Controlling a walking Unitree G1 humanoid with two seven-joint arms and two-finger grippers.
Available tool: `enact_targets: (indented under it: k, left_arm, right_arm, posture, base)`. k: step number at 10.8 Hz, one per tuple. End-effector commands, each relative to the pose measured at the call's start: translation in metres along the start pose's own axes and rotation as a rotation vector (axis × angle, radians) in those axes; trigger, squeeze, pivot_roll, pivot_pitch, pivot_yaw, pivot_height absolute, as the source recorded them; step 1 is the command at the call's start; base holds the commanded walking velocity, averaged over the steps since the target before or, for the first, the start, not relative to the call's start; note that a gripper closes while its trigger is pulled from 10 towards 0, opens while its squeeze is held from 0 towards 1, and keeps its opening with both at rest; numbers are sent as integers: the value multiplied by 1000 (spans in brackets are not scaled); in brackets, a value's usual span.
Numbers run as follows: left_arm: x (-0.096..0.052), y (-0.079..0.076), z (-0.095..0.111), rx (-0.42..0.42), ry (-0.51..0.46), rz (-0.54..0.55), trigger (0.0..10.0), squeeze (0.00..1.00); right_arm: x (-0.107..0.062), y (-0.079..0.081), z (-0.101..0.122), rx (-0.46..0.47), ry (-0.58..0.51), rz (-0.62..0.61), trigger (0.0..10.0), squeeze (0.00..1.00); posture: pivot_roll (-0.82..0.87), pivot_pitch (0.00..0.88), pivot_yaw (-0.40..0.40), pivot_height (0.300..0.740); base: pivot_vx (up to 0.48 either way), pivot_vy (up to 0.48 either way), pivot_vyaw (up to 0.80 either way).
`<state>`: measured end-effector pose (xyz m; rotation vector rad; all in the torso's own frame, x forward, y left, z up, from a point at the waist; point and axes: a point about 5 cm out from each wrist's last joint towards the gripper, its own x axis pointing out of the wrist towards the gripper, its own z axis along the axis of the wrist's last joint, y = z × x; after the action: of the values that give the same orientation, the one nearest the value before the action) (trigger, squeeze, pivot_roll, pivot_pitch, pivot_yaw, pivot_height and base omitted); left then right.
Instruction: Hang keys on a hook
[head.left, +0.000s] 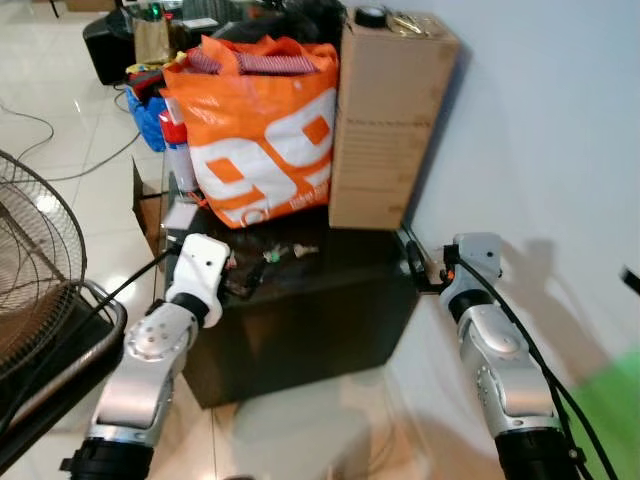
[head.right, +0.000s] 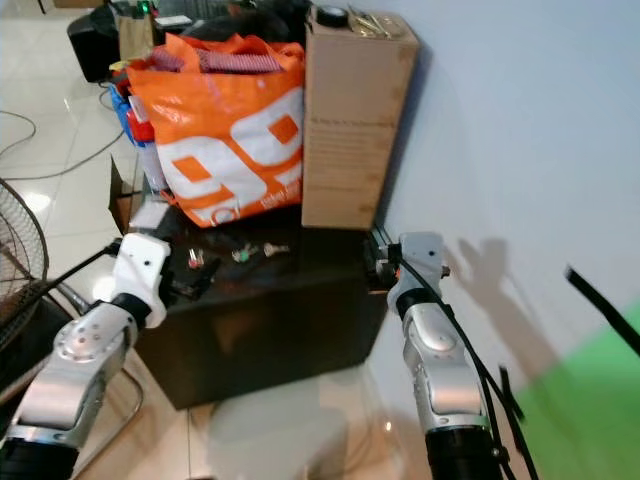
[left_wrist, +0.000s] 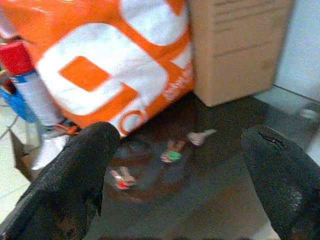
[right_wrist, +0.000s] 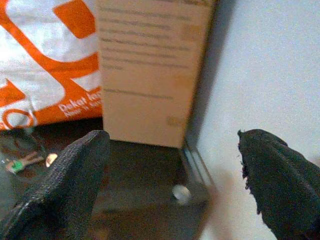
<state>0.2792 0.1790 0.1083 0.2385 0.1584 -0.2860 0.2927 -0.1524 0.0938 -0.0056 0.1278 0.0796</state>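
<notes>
You are looking down at a dark table (head.left: 330, 300) set against a pale wall (head.left: 540, 130). At the table's back stands an orange bag (head.left: 262, 140), with a tall carton (head.left: 385, 125) touching its right side. Keys (head.left: 285, 254) lie on the table in front of the bag. Your left arm (head.left: 165, 340) reaches to the table's left front edge; your right arm (head.left: 490, 340) rises at its right corner, beside the wall. A fan (head.left: 35, 270) stands on the floor left of the table.
</notes>
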Motion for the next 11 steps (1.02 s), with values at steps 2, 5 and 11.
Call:
enact_targets:
  k: [2,5,11]
  left_arm:
    - [-2,6,1,23,-3,22,10000,24]
    - [-1,4,2,26,-6,14,10000,27]
    - [0,3,3,27,-8,10,10000,27]
  right_arm:
    - [2,7,2,-9,-10,16,10000,1000]
    - [2,6,2,-19,-9,20,10000,1000]
    - [5,9,1,-61,-5,61,10000,1000]
  posture:
    - [31,0,-50,740]
    - [30,0,-50,740]
    - [37,0,-54,740]
  base:
    - [386,0,0]
    - [382,0,0]
    - [381,0,400]
